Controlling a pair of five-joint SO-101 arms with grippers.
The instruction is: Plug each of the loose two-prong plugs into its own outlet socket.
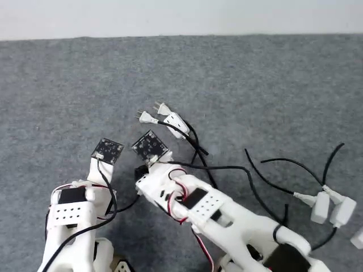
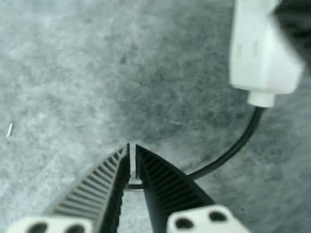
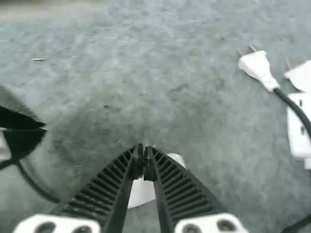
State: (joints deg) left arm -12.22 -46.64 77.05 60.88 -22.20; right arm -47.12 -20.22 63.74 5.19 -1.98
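Note:
Two loose white two-prong plugs (image 1: 146, 117) (image 1: 164, 109) lie side by side on the grey carpet, just beyond both arms, black cables trailing back. Both plugs (image 3: 255, 63) also show in the right wrist view. White outlet sockets (image 1: 320, 207) (image 1: 343, 211) lie far off at the right. My right gripper (image 3: 142, 148) is shut just above the carpet, with a small white piece (image 3: 141, 193) showing under its fingers. My left gripper (image 2: 131, 148) is shut, low over the carpet. A black cable (image 2: 228, 153) runs beneath it to a white connector body (image 2: 262, 53).
Black cables (image 1: 227, 168) loop over the carpet between the right arm and the sockets. Another white socket (image 1: 357, 238) sits at the right edge. The carpet's far half and left side are bare, ending at a pale wall (image 1: 181, 17).

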